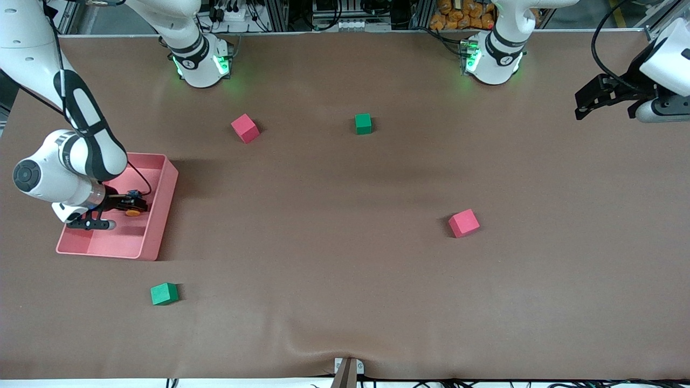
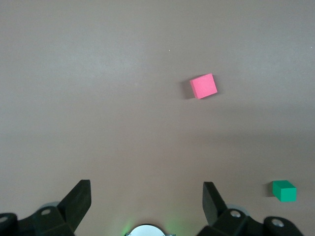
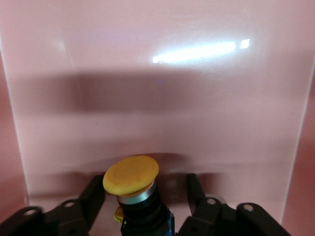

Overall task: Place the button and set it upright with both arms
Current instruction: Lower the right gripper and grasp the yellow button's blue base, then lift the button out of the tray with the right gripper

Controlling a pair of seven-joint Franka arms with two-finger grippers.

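While the right gripper reaches into the pink tray, the button lies there between its jaws, and the left gripper waits over the table's end. From the left wrist, open jaws hang above cloth with two blocks on it. From the right wrist, the fingers flank the black body without touching; the squeeze should centre below the yellow cap.

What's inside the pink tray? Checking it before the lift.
The button, between the right gripper's fingers; the tray floor under the arm is hidden.
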